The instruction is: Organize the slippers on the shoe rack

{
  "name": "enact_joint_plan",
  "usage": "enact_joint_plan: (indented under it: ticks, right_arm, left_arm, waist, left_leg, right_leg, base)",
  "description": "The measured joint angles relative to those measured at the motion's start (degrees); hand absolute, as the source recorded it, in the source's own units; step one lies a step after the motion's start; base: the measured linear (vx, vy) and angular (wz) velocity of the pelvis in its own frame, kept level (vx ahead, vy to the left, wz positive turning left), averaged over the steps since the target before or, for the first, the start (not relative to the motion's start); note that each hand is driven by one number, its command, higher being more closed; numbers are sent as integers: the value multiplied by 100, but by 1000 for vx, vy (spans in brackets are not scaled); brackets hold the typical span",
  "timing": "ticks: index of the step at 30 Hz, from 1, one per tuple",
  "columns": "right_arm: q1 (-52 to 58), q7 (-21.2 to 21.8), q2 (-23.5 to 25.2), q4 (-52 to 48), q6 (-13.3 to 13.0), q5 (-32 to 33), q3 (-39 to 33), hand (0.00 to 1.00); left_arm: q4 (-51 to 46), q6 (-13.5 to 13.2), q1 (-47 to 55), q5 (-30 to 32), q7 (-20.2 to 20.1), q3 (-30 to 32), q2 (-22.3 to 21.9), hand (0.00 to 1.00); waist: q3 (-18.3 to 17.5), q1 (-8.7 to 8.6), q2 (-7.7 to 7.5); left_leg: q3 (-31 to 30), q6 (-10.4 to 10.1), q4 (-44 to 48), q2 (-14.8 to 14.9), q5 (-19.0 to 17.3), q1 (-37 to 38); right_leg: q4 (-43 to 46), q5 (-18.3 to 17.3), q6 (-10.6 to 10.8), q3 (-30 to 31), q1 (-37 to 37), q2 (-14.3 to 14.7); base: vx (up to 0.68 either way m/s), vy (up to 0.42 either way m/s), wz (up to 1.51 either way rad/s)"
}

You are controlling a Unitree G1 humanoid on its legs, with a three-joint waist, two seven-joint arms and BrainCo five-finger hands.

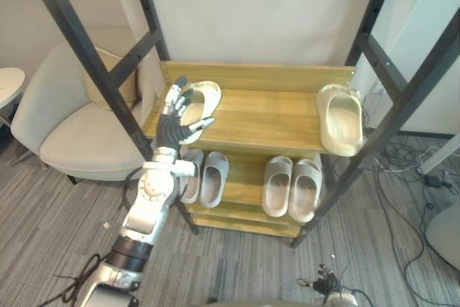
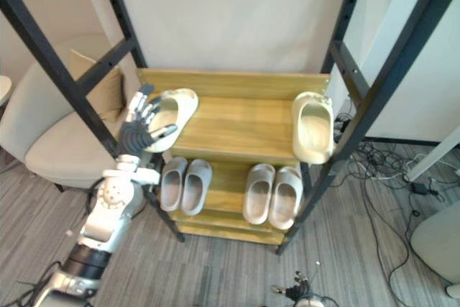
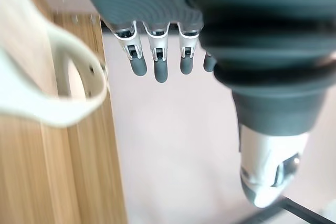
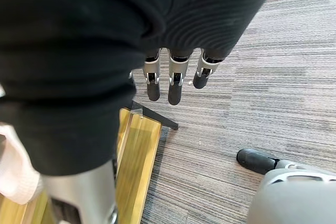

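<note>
The released left robot hand (image 1: 175,126) is being held beside the cream foam slipper (image 1: 205,98) at the edge of the wooden shelf (image 1: 266,116), where a nudge could drop it.

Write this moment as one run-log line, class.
left hand: open, beside left cream slipper on top shelf | right hand: open, low

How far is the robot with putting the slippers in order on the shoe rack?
Looks done: the left grey pair and right grey pair stand neatly on the lower shelf. In hand: the open left hand is at the left cream slipper on the upper shelf, not gripping. Left: the right cream slipper lies at that shelf's other end, unpaired. The right hand hangs open over the floor.
</note>
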Motion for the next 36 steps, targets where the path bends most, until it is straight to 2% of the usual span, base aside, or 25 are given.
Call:
enact_joint_plan:
  ticks: [4,13,24,28,36]
  right_arm:
    - [1,27,-2,0,51,0,-11,0]
    - [11,72,35,-31,56,4,-142,0]
    - [237,77,109,-569,59,54,-210,0]
    - [320,82,229,-930,56,98,-210,0]
    - [373,82,283,-1184,58,222,-162,0]
  left_arm:
    - [723,46,-615,-2,30,146,458,0]
    - [1674,139,-1483,5,128,283,1304,0]
    - [2091,297,-2111,6,71,285,1400,0]
    - [2154,320,-2391,130,-40,41,1390,0]
    - [2417,431,-2798,465,-60,-37,1383,0]
  waist:
    - [2,-10,-1]
    - [97,-36,27]
    - [127,-46,50]
    - [152,-46,46]
    - [215,-1,-3]
  left_leg:
    - [18,0,1,-10,0,-54]
    - [262,9,-1,-2,-19,-115]
    - [607,17,62,33,-44,-360]
    - [749,22,174,57,-48,-556]
    - [1159,14,660,158,-305,-851]
  right_leg:
    - [-34,21,0,21,-19,-1]
    - [32,44,-9,303,-246,3]
    - [285,61,-11,626,-742,5]
    - [484,60,-11,765,-1035,-1]
    - [722,66,-22,1099,-1405,48]
  base:
    - [9,0,-2]
    - [-22,3,-14]
    - [-17,1,-16]
    - [-38,-5,-14]
    - [-45,3,-24]
